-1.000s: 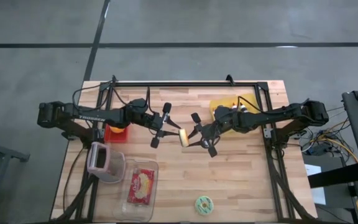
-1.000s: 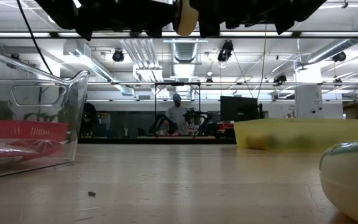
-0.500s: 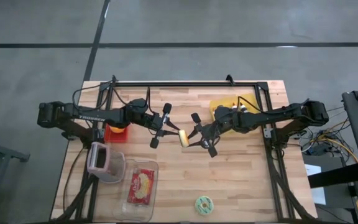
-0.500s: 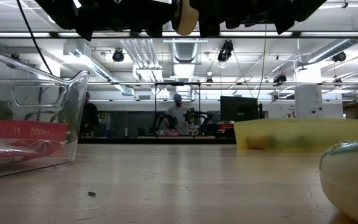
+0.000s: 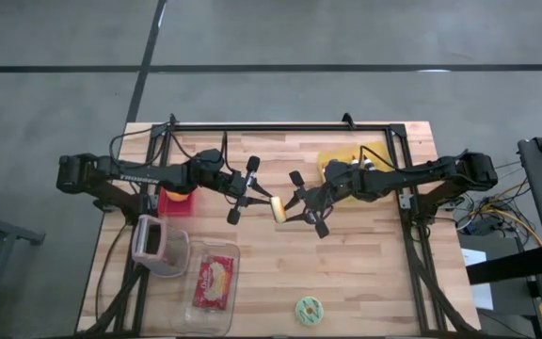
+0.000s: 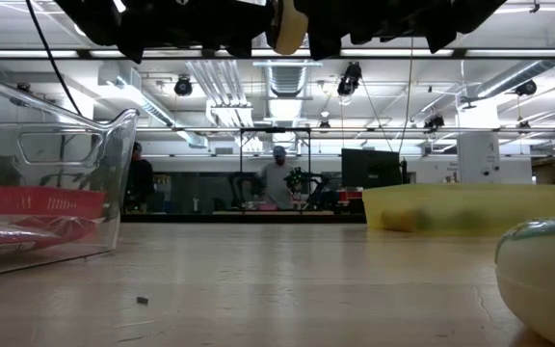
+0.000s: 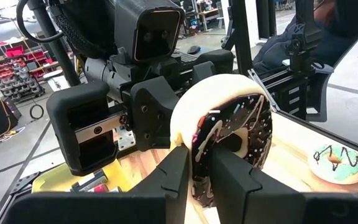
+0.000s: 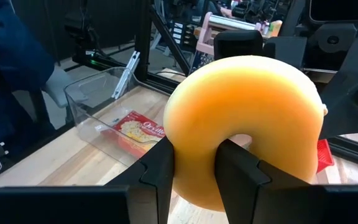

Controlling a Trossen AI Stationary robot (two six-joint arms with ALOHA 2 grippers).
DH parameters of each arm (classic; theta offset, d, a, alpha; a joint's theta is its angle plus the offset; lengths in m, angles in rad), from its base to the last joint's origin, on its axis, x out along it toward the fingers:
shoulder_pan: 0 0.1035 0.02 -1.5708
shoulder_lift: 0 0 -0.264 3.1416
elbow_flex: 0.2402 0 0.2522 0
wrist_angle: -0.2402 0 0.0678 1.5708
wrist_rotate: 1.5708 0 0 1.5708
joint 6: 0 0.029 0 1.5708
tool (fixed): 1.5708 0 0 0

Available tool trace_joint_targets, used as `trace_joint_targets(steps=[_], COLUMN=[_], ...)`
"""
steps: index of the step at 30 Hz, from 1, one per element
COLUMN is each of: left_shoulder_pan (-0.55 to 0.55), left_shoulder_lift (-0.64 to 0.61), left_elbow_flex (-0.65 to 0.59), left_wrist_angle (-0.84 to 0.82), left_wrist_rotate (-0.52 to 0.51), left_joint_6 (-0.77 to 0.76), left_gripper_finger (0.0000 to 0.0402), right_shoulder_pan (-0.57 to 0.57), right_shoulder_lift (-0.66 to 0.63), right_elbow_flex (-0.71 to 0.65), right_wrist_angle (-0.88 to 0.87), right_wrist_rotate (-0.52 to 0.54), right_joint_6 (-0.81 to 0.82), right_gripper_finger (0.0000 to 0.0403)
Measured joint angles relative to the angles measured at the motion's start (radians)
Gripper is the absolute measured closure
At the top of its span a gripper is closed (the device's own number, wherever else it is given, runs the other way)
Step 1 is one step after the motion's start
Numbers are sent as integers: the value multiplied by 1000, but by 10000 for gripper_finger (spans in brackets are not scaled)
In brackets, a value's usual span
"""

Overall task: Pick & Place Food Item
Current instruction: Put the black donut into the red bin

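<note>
1. The donut [image 5: 278, 209] is up in the air over the middle of the table [image 5: 365, 273], pinched from both sides at once. In the left wrist view I get the chocolate-iced face with sprinkles; in the right wrist view it's the plain golden underside.

2. My left gripper [image 7: 194, 163] has its fingers clamped across the ring, one through the hole and one outside. The right gripper [image 8: 194, 163] is doing the same on the opposite side, closed on the same donut. So it looks like a mid-air handover to me, with both arms holding.

3. Handling guess: it looks light and a bit squishy, probably a foam or rubber prop. The ring holds its shape under two pinches, so I'd say it's not fragile. The glossy icing side could be slippery, so gripping through the hole across the ring seems the safest hold.

4. Further out: a clear bin [image 5: 207, 287] with a red snack packet [image 5: 215, 281] sits at the near left, with a pink-rimmed container [image 5: 149, 240] beside it.

5. There's a second donut with green icing [image 5: 308, 308] lying on the table near the front edge, and a yellow tray [image 5: 342, 160] under the right arm.

6. If one arm lets go early, I'd worry about the donut twisting in the other grip.
</note>
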Motion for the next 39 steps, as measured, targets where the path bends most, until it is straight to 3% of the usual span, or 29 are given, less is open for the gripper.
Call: trace_joint_targets(steps=[16,39], left_shoulder_pan=[0,0], left_shoulder_lift=[0,-1], left_elbow_flex=[0,0], left_wrist_angle=[0,0], left_wrist_rotate=[0,-2], left_joint_6=[0,1], left_gripper_finger=[342,342], right_shoulder_pan=[0,2], right_shoulder_lift=[0,0], right_elbow_flex=[0,0], right_wrist_angle=[5,11], right_wrist_rotate=[0,2], right_joint_6=[105,145], right_gripper_finger=[296,153])
